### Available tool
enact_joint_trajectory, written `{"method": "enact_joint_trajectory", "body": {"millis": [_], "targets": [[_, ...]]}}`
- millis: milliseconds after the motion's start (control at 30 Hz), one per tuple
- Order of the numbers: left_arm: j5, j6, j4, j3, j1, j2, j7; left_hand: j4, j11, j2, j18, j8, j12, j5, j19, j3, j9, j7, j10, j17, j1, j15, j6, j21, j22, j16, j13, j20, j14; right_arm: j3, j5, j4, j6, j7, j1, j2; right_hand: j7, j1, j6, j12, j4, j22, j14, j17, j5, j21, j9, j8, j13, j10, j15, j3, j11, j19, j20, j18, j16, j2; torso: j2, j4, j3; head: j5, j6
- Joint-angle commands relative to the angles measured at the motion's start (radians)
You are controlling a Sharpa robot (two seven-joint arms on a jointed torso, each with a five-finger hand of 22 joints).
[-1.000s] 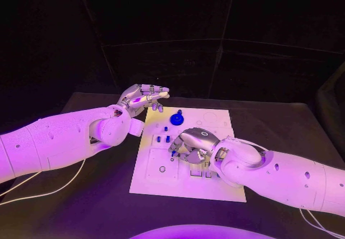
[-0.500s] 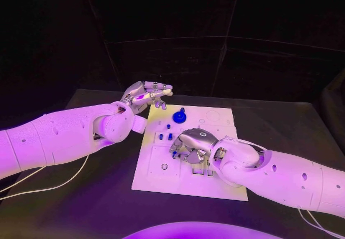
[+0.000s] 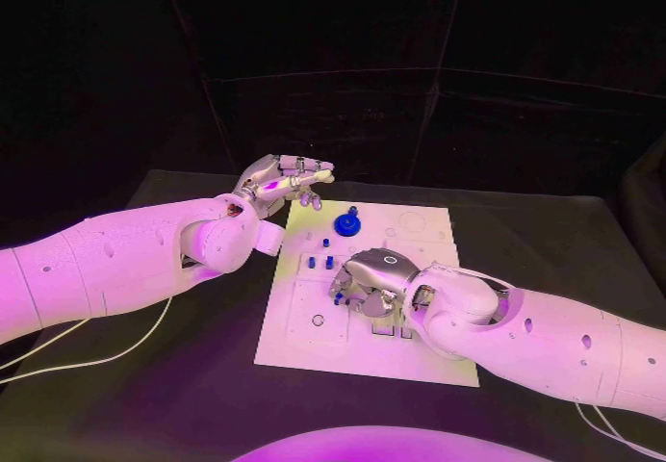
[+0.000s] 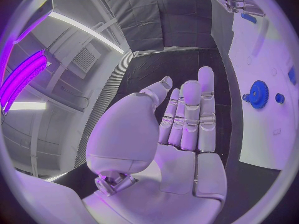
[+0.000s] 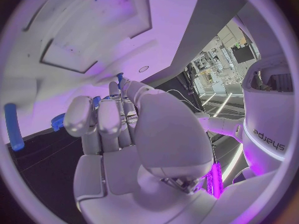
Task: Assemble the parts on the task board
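White and flat, the rectangular task board point(image 3: 364, 332) is centred on the black table point(image 3: 555, 241). A blue toothed gear point(image 3: 345, 227) sits near its far edge. The left hand point(image 3: 283, 183) is held above the far-left corner, fingers together, empty. The right hand point(image 3: 372, 281) is curled over mid-board; its grasp cannot be told.

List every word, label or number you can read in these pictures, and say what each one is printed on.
"sharpa": printed on the robot's white arm in the right wrist view.
The task board carries no print that can be read in the head view or either wrist view.
The blue parts, such as the blue gear, show no markings.
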Motion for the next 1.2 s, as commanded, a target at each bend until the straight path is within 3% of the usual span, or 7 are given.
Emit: {"method": "enact_joint_trajectory", "body": {"millis": [33, 333, 433, 567, 733, 1000, 1200], "targets": [[0.003, 0.013, -0.001, 0.001, 0.001, 0.001, 0.003, -0.002, 0.002, 0.002, 0.006, 0.004, 0.003, 0.001, -0.006, -0.004, -0.002, -0.001, -0.008, -0.001, 0.007, 0.001, -0.006, -0.004, -0.001, -0.005, 0.001, 0.001, -0.006, 0.0, -0.019, 0.003, 0.026, -0.01, 0.001, 0.0, 0.005, -0.01, -0.001, -0.005, 0.0, 0.0, 0.029, -0.001, 0.003, 0.003, 0.001, -0.005, 0.0, 0.001, 0.0, 0.004, 0.004, 0.005, 0.002, -0.018, 0.004, 0.003, 0.0, -0.0008, -0.0003, 0.001, 0.0], [0.003, 0.015, -0.002, 0.001, 0.001, 0.001, 0.002, -0.002, 0.002, 0.002, 0.006, 0.004, 0.003, 0.001, -0.006, -0.004, -0.002, -0.001, -0.008, -0.001, 0.007, 0.001, -0.006, -0.004, -0.001, -0.005, 0.001, 0.001, -0.006, 0.0, -0.054, 0.005, 0.035, -0.023, 0.001, 0.004, 0.005, -0.014, -0.003, -0.006, -0.004, -0.002, 0.027, -0.004, 0.002, 0.003, 0.001, -0.006, 0.0, 0.0, 0.0, 0.005, 0.005, 0.003, 0.003, -0.018, 0.003, 0.001, 0.0, -0.0004, -0.0006, 0.0, -0.001], [0.003, 0.015, -0.001, 0.001, 0.001, 0.001, 0.001, -0.001, 0.002, 0.003, 0.005, 0.005, 0.005, 0.001, -0.006, -0.006, -0.002, 0.0, -0.011, -0.005, 0.006, 0.001, -0.008, -0.006, -0.003, -0.007, 0.001, 0.001, -0.008, 0.0, -0.061, 0.006, 0.043, -0.025, 0.001, 0.007, 0.008, -0.034, -0.014, -0.014, -0.004, -0.014, 0.024, -0.012, 0.002, -0.005, -0.002, -0.009, -0.002, -0.015, 0.004, 0.001, 0.009, -0.007, 0.006, -0.015, 0.0, -0.009, 0.001, -0.0005, -0.0008, 0.0, -0.001], [0.003, 0.016, -0.001, 0.001, 0.001, 0.001, -0.001, -0.001, 0.002, 0.003, 0.005, 0.005, 0.005, 0.001, -0.006, -0.006, -0.002, 0.0, -0.011, -0.005, 0.006, 0.001, -0.008, -0.006, -0.003, -0.007, 0.001, 0.001, -0.008, -0.002, -0.067, 0.004, 0.039, -0.033, 0.001, 0.009, 0.024, -0.086, -0.071, -0.048, 0.008, -0.111, 0.003, -0.066, -0.002, -0.072, -0.009, -0.012, -0.006, -0.097, 0.024, -0.025, 0.031, -0.073, 0.021, 0.004, -0.038, -0.04, 0.0, -0.0012, -0.0011, 0.0, -0.001], [0.003, 0.019, -0.001, 0.001, 0.001, 0.0, -0.003, -0.001, 0.002, 0.003, 0.005, 0.005, 0.006, 0.001, -0.006, -0.006, -0.002, 0.0, -0.011, -0.006, 0.006, 0.001, -0.008, -0.006, -0.003, -0.007, 0.001, 0.001, -0.008, -0.003, -0.068, 0.003, 0.002, -0.043, 0.001, 0.009, 0.032, -0.1, -0.12, -0.043, 0.001, -0.214, -0.04, -0.162, -0.012, -0.151, -0.007, -0.01, -0.004, -0.174, 0.035, -0.06, 0.045, -0.146, 0.035, 0.026, -0.109, -0.047, 0.0, -0.0009, -0.0009, -0.002, -0.001], [0.003, 0.022, -0.001, 0.001, 0.001, -0.002, -0.006, -0.001, 0.003, 0.003, 0.005, 0.006, 0.006, 0.001, -0.007, -0.007, -0.002, 0.0, -0.012, -0.007, 0.006, 0.002, -0.009, -0.007, -0.003, -0.008, 0.001, 0.001, -0.009, -0.003, -0.061, 0.019, -0.093, -0.028, 0.001, -0.004, 0.037, -0.095, -0.118, -0.016, -0.008, -0.212, -0.039, -0.163, 0.022, -0.152, -0.004, -0.006, -0.001, -0.172, 0.036, -0.072, 0.047, -0.141, 0.038, 0.026, -0.101, -0.035, 0.0, 0.0004, 0.0002, -0.004, 0.0], [0.003, 0.024, -0.001, 0.001, 0.001, -0.004, -0.008, -0.001, 0.003, 0.003, 0.005, 0.006, 0.006, 0.001, -0.007, -0.007, -0.002, 0.0, -0.012, -0.007, 0.006, 0.002, -0.009, -0.007, -0.003, -0.008, 0.001, 0.001, -0.009, -0.003, -0.025, 0.065, -0.166, -0.002, 0.0, -0.049, 0.036, -0.096, -0.109, 0.009, -0.011, -0.189, -0.028, -0.15, 0.041, -0.136, -0.003, -0.004, 0.0, -0.151, 0.033, -0.073, 0.042, -0.121, 0.036, 0.021, -0.083, -0.03, -0.001, -0.0015, 0.0001, -0.005, 0.004]]}}
